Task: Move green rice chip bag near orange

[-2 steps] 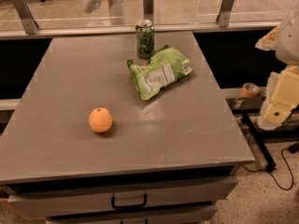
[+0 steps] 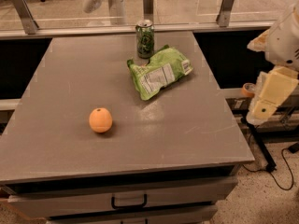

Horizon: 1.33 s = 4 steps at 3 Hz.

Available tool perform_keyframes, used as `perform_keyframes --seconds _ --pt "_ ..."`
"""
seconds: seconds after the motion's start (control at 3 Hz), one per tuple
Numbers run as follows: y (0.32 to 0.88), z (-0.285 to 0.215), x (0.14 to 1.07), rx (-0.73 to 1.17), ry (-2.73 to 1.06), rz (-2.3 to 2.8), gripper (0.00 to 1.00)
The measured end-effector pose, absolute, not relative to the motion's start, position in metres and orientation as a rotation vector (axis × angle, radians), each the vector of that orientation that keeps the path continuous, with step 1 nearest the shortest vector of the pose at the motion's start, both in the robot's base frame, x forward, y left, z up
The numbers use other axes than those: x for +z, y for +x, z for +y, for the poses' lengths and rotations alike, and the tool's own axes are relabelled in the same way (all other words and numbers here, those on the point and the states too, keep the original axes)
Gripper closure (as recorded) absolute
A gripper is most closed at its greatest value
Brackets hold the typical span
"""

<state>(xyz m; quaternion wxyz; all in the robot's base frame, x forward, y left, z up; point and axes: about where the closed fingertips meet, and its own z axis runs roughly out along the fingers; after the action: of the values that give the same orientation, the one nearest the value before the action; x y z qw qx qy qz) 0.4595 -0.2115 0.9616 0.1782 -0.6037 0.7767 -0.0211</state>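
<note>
Three things top the grey table (image 2: 187,125): crinkled light-green rice chip bag (image 2: 160,73) beside a dark green can (image 2: 145,38), small round orange fruit (image 2: 100,120) well apart; my white gripper (image 2: 103,3) hangs beside the right edge, fully open

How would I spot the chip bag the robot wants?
On the grey table, whose right side the gripper hangs beside, look to the far end, in front of the dark green can. The green rice chip bag lies there: crinkled, light green with a white label, larger than the round orange nearer you.
</note>
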Motion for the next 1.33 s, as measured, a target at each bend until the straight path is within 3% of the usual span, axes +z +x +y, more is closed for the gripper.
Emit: perform_keyframes --seconds 1.33 --pt "0.61 -0.115 0.901 -0.029 -1.993 1.844 0.0"
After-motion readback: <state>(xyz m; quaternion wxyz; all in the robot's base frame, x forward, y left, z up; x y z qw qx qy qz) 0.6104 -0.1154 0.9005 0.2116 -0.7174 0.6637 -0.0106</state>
